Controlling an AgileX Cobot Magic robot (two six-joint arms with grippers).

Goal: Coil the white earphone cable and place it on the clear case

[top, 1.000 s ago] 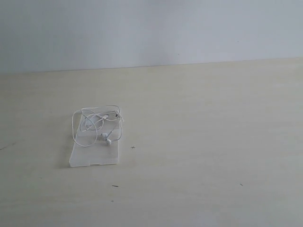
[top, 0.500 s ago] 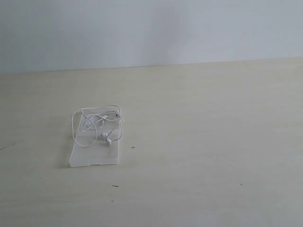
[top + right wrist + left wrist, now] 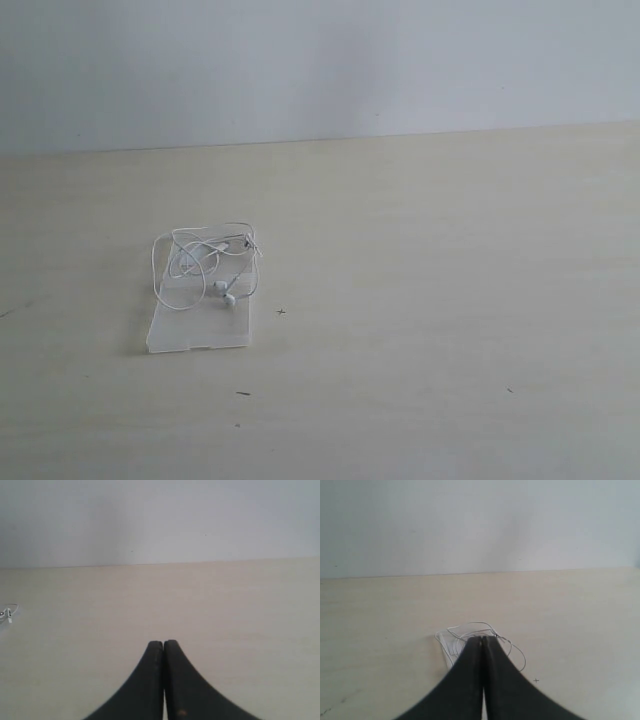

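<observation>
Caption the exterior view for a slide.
Loosely coiled white earphone cable resting on the clear case, on a pale table.

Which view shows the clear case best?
Exterior view: the whole clear case lies unobstructed, white earphone cable piled at its far end. Left wrist: shut fingers hide nearly all of it. Right wrist: no case, only a cable end at the edge.

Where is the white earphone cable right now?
The white earphone cable lies left of centre in the exterior view, loosely bundled on the far half of the clear case.
</observation>
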